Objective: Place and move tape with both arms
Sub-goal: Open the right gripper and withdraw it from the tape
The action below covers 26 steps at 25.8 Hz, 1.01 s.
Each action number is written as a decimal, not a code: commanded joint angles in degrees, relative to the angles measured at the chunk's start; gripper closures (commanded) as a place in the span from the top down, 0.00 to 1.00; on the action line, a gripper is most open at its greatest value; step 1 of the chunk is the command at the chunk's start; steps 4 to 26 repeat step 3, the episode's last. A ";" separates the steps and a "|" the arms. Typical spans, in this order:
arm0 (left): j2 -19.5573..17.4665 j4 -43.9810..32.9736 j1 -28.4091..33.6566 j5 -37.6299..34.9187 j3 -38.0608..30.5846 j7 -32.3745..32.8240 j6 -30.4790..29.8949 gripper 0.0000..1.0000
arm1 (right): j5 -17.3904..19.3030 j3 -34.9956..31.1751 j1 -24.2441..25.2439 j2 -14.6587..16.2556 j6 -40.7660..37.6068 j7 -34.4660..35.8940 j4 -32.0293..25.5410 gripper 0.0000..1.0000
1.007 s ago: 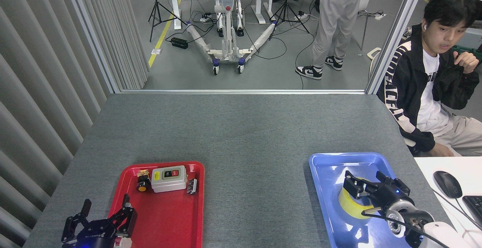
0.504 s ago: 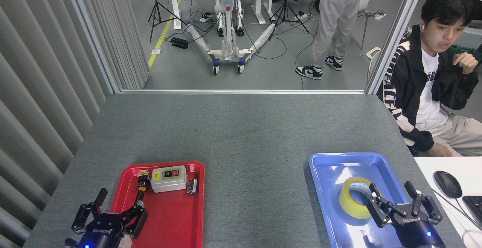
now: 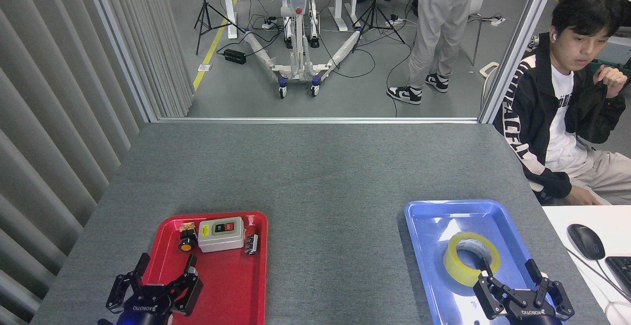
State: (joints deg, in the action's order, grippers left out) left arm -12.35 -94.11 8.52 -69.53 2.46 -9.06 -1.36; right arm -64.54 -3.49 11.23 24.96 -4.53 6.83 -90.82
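yellow tape (image 3: pixel 471 258) lies flat in the blue tray (image 3: pixel 429 216), near the tray's middle, with its white core facing up. the tray stands at the near right part of the grey desk (image 3: pixel 315 177). the right tool (image 3: pixel 515 291) is at the tray's near edge, just beside the roll; its fingers are spread apart and hold nothing. the left tool (image 3: pixel 157 285) is over the near left corner of the red tray (image 3: pixel 222 285), also spread wide and empty. this tray carries a switch box (image 3: pixel 221 234) at its far edge. i think the roll lies flat so a tool can take its wall from above.
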 commanded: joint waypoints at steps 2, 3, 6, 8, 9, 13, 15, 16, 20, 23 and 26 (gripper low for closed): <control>0.05 -0.02 0.00 0.00 0.09 -2.37 0.13 0.99 | -0.76 -0.03 1.51 -1.14 -0.04 -0.24 -1.64 1.00; 0.05 0.06 0.00 0.00 0.09 -2.46 0.04 0.99 | -1.20 -0.12 1.51 -1.23 -0.04 -0.24 -1.73 0.99; 0.05 0.06 0.00 0.00 0.09 -2.46 0.04 0.99 | -1.20 -0.12 1.51 -1.23 -0.04 -0.24 -1.73 0.99; 0.05 0.06 0.00 0.00 0.09 -2.46 0.04 0.99 | -1.20 -0.12 1.51 -1.23 -0.04 -0.24 -1.73 0.99; 0.05 0.06 0.00 0.00 0.09 -2.46 0.04 0.99 | -1.20 -0.12 1.51 -1.23 -0.04 -0.24 -1.73 0.99; 0.05 0.06 0.00 0.00 0.09 -2.46 0.04 0.99 | -1.20 -0.12 1.51 -1.23 -0.04 -0.24 -1.73 0.99; 0.05 0.06 0.00 0.00 0.09 -2.46 0.04 0.99 | -1.20 -0.12 1.51 -1.23 -0.04 -0.24 -1.73 0.99; 0.05 0.06 0.00 0.00 0.09 -2.46 0.04 0.99 | -1.20 -0.12 1.51 -1.23 -0.04 -0.24 -1.73 0.99; 0.05 0.06 0.00 0.00 0.09 -2.46 0.04 0.99 | -1.20 -0.12 1.51 -1.23 -0.04 -0.24 -1.73 0.99; 0.05 0.06 0.00 0.00 0.09 -2.46 0.04 0.99 | -1.20 -0.12 1.51 -1.23 -0.04 -0.24 -1.73 0.99; 0.05 0.06 0.00 0.00 0.09 -2.46 0.04 0.99 | -1.20 -0.12 1.51 -1.23 -0.04 -0.24 -1.73 0.99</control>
